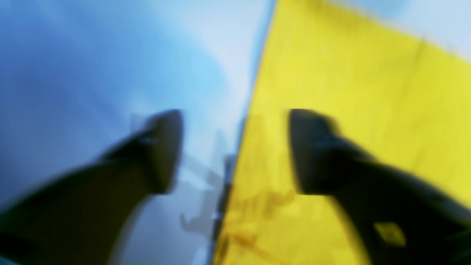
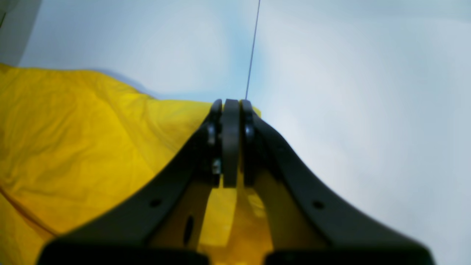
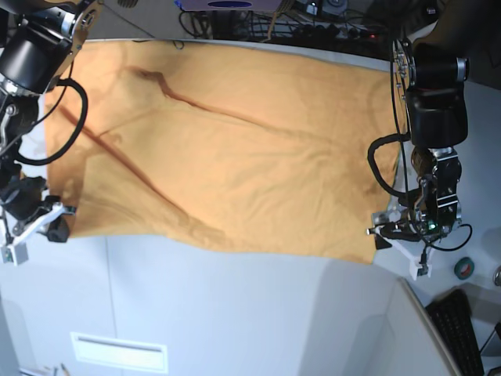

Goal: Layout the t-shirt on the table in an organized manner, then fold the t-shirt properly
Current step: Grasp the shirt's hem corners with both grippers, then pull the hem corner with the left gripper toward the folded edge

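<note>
T-shirt (image 3: 227, 157) lies spread flat across the table (image 3: 235, 313), my right gripper (image 2: 231, 110) pinching its corner to keep it taut while my left gripper (image 1: 235, 151) hangs open astride the opposite edge.

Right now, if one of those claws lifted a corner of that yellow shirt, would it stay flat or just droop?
Probably droop: the t-shirt lies in soft wrinkles and long creases, so it looks floppy. It seems thin and light, hugging the table. Pushed, it would likely bunch rather than slide whole; its corner by the right gripper already rumples.
</note>
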`<state>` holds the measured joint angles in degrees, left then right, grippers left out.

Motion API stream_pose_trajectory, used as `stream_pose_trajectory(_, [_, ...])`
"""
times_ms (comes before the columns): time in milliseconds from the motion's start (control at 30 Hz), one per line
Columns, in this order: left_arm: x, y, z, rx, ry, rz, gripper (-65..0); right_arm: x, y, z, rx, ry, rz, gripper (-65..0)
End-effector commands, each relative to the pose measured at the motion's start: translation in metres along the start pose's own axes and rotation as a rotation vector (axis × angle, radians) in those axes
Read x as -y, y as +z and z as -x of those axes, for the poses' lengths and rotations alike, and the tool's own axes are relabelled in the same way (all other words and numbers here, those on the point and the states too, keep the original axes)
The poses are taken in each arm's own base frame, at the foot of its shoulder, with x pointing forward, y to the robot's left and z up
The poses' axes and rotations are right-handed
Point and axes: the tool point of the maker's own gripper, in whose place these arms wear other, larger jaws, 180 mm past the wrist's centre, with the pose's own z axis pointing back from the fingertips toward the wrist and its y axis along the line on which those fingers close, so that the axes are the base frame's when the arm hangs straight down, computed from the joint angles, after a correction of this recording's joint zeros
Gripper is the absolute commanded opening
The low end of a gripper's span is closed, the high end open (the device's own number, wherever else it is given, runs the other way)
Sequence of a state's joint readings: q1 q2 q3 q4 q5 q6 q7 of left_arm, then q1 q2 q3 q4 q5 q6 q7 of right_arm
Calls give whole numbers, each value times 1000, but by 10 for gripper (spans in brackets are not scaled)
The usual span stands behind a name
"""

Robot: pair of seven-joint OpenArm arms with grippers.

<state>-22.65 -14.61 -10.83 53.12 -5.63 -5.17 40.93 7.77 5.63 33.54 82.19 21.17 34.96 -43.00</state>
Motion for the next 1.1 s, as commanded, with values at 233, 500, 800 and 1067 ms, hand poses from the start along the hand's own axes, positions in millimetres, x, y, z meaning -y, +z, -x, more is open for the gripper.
stream_pose_trajectory(233, [-5, -27, -24, 84, 76, 1, -79, 5, 8, -29, 79, 32, 7, -650])
stream_pose_trajectory(500, [14, -36, -14, 49, 92, 33, -102, 5, 8, -28, 78, 31, 7, -650])
stream_pose_trajectory(800, [15, -39, 4, 20, 88, 33, -171, 5, 8, -28, 78, 31, 7, -650])
stream_pose_trajectory(1067, [8, -39, 26, -8, 79, 19, -650, 5, 8, -28, 77, 30, 7, -650])
